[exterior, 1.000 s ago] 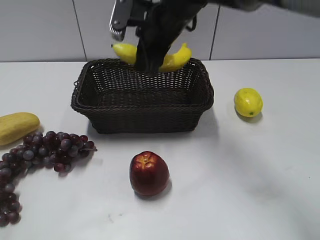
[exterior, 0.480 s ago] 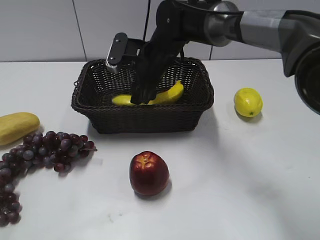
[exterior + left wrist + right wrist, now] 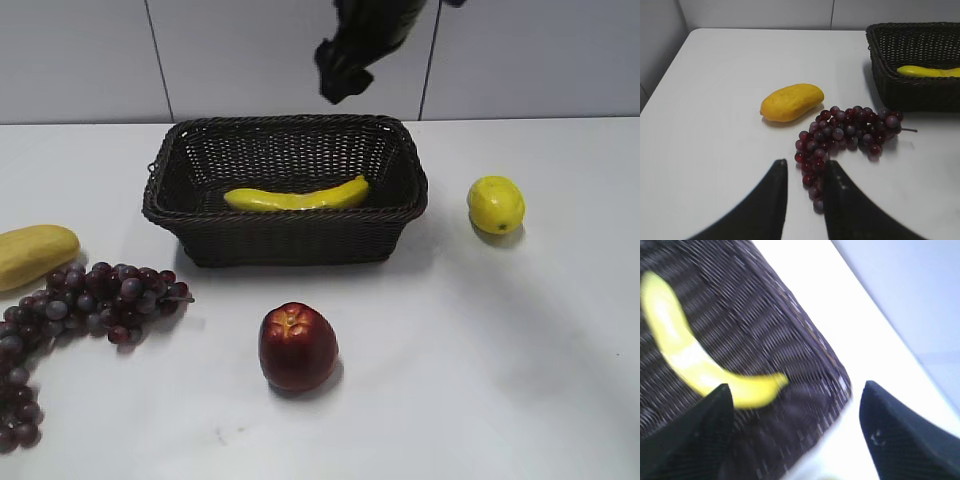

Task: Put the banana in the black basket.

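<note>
1. The exterior view looks down at a slant from the front across the white worktop (image 3: 480,380), facing the back wall, with the black basket (image 3: 290,235) at mid-distance.
2. The left wrist view sits low behind the left tool (image 3: 805,195), facing along the worktop toward the basket's left end.
3. The right wrist view hangs close above the basket, blurred, looking down between the right tool (image 3: 795,415) tips.
4. All three share the basket and the banana (image 3: 295,197).

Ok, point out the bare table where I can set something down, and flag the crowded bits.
Free: the wide stretch right of the apple and below the lemon, and the front strip between the black basket and the apple. Crowded: the left edge, where the grapes touch the pale yellow fruit.
</note>
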